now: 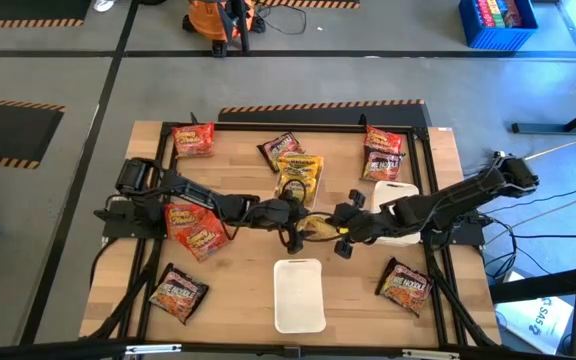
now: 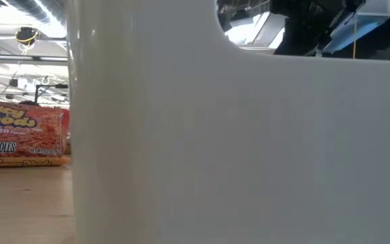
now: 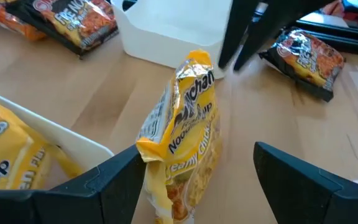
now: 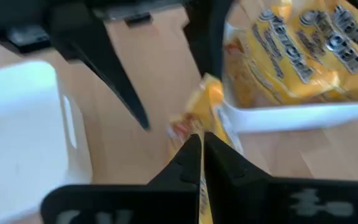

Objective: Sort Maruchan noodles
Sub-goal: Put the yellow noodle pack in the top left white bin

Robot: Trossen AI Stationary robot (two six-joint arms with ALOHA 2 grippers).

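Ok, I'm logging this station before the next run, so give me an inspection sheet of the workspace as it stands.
Surface: wooden table, dry, no spills seen.
Job's things: yellow packet held upright at table centre; more yellow packets in a white tray; red and dark packets scattered around the edges.
Clutter: empty white tray near the front edge; another white tray at the right.
Grippers: right gripper shut on the yellow packet; left gripper open around it.
Cables: cables trail on the floor right of the table.
Surroundings: blue crate, orange vacuum, hazard-striped floor tape.
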